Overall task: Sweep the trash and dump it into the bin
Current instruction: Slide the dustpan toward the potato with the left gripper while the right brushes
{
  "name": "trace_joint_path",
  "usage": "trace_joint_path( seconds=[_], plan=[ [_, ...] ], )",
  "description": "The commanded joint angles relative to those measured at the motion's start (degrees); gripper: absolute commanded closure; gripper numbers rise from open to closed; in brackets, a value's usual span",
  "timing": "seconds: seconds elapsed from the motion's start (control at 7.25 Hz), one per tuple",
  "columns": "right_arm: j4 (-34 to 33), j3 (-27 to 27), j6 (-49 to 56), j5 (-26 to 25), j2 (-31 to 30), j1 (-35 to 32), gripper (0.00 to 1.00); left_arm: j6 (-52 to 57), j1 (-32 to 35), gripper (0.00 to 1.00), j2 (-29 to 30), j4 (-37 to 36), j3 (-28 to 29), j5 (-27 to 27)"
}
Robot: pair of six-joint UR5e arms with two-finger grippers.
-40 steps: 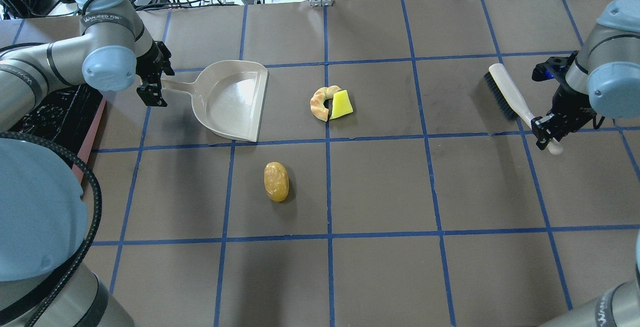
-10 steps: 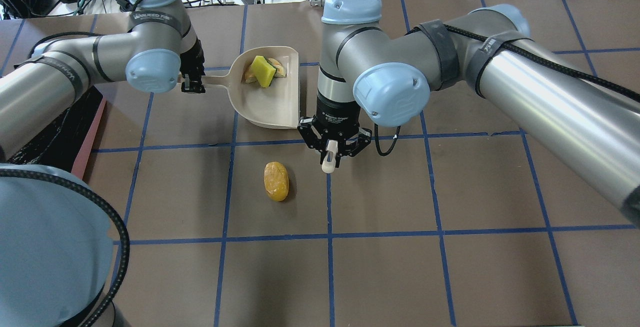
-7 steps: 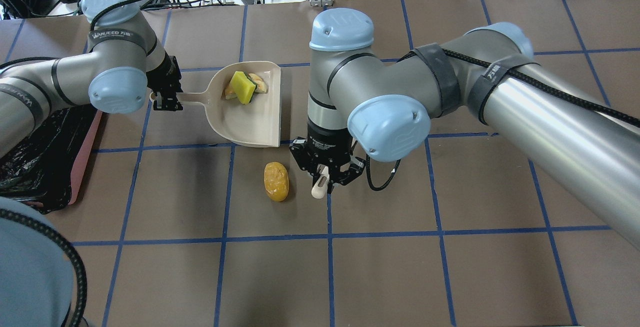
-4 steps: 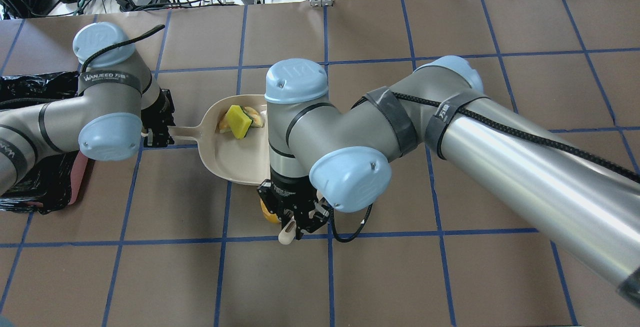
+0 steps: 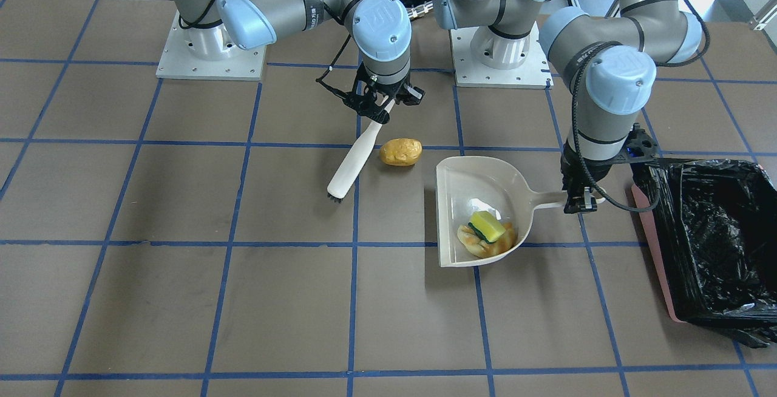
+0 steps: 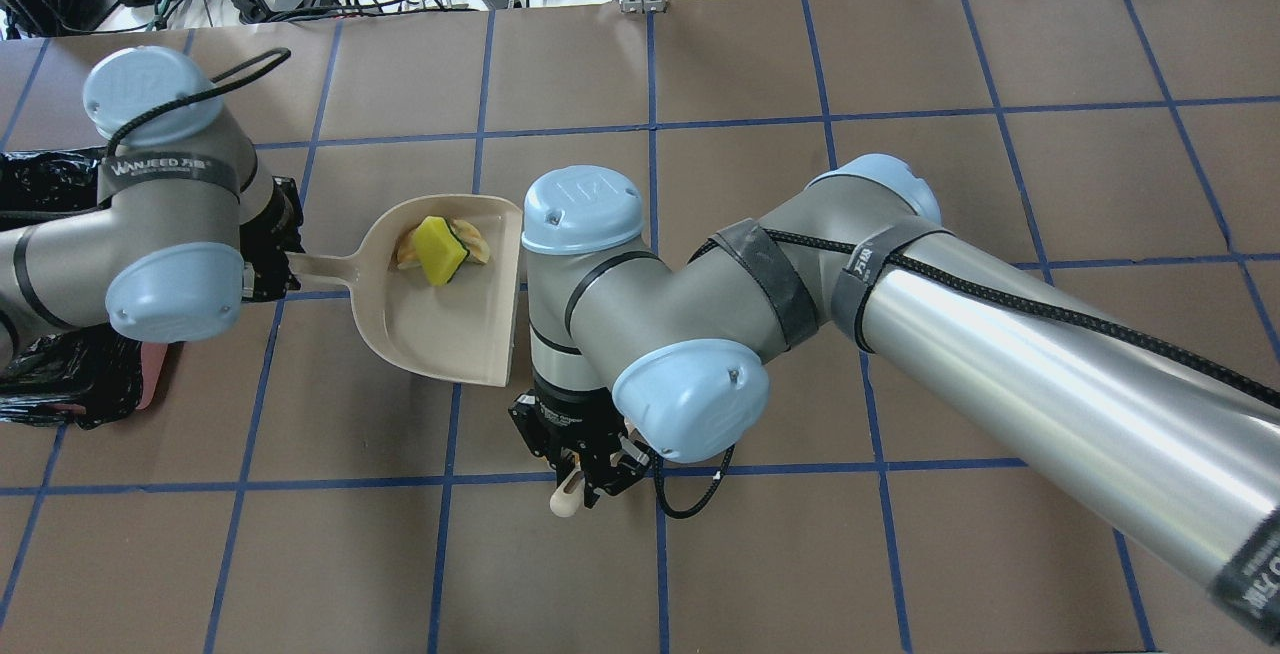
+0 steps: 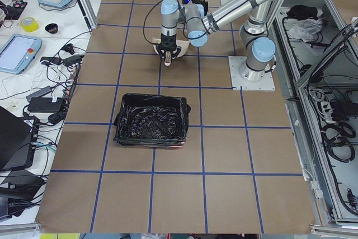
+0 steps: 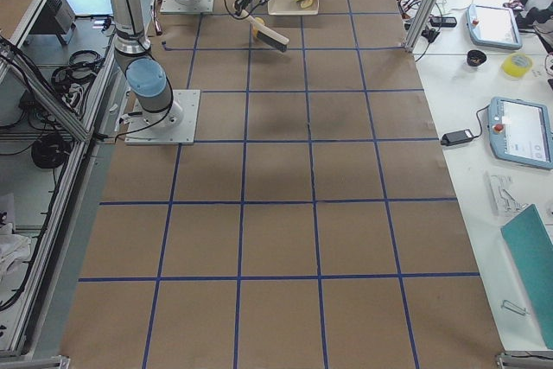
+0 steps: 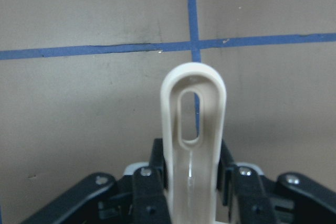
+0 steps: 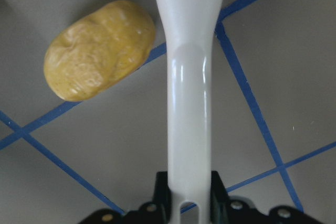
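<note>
Taped table (image 5: 182,300) | grips brush (image 5: 354,163) in right pincer (image 5: 381,104), dustpan (image 5: 479,187) in left pincer (image 5: 580,203) | potato (image 5: 400,152) beside brush, toward dustpan.

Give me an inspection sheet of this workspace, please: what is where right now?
Surface: brown table with a blue tape grid.
Job's things: sponge and croissant-like piece lie in the dustpan; potato-shaped lump lies on the table beside the brush, outside the dustpan; black-lined bin stands past the dustpan's handle.
Clutter: nothing seen.
End effectors: left end effector shut on the dustpan's handle; right end effector shut on the brush handle.
Cables: a black cable loops at the right wrist.
Surroundings: a side desk holding tablets and wiring.
</note>
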State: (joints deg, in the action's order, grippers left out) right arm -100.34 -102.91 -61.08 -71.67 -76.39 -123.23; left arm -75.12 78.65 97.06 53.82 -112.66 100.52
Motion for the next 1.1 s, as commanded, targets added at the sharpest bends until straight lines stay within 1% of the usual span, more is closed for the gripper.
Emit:
trace_joint_path(
  seconds=[0.0,0.41,0.55,0.69,0.97],
  plan=[
    [-0.4,0.1,0.2,0.1,-0.1,-1.1,1.0,0.8,-1.8,1.0,-1.2,7.7,2.7,0.0],
    [0.0,-0.3,0.2,0.8,0.0,-3.2,1.0,9.5,-3.2,1.0,-3.3,7.4,-4.9,-0.1],
    [-0.1,-0.3,0.2,1.0,0.0,-3.3,1.0,12.9,-3.4,1.0,-3.5,6.8,-6.8,-0.1],
    [-0.2,-0.3,0.2,1.0,0.0,-3.4,1.0,13.6,-3.8,1.0,-3.5,6.3,-7.6,-0.1],
    [-1.3,-0.2,0.2,1.0,0.8,-3.5,1.0,16.9,-3.9,1.0,-2.3,-0.3,-10.5,-0.1]
  ],
)
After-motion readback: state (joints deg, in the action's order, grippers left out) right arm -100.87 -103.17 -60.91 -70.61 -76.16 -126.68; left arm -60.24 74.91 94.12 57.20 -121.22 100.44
